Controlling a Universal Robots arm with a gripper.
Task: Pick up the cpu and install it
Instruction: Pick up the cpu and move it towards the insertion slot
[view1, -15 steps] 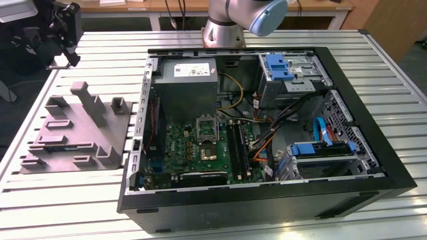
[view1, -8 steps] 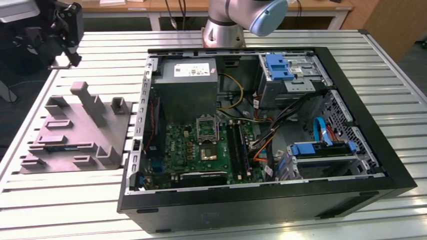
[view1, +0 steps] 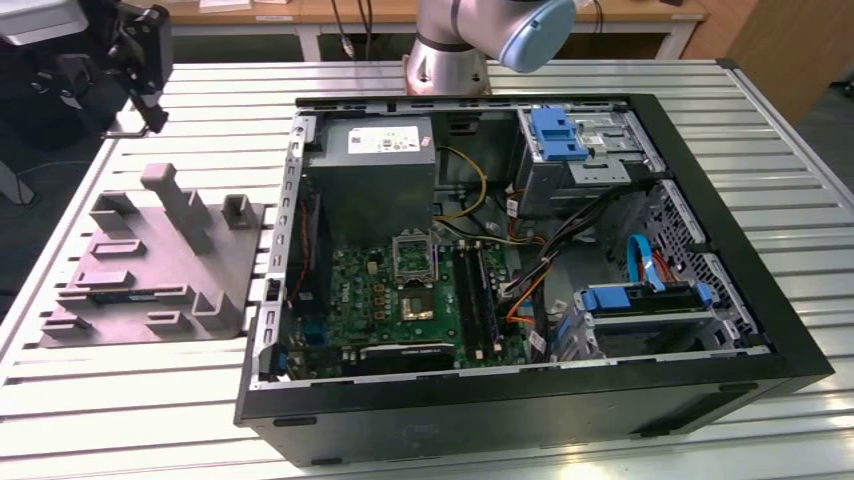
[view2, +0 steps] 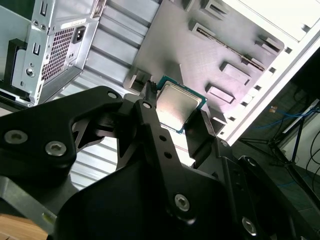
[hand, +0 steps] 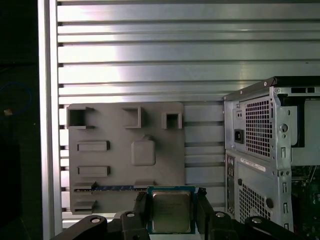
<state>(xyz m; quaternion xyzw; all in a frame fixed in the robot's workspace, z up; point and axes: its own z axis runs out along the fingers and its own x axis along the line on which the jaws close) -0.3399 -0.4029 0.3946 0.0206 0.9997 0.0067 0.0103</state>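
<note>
1. Jaws are clenched on the cpu. In both wrist views the gripper pinches it by two opposite edges, with the silvery top facing the first wrist camera.
2. At the exterior view's left, the gripper hangs above the slatted table, so the cpu is in the air and rests on nothing.
3. Just lower in that view lies the grey tray. In the second wrist view the cpu sits above the tray, clear of it.
4. Further right stands the open computer case, with the green motherboard inside, well apart from the cpu.
5. Handling, as a judgement: the chip looks light, thin and stiff, with a smooth metal lid that could slip. Its underside contacts are likely delicate, so the edges, as gripped now, are the place to hold it.
</note>
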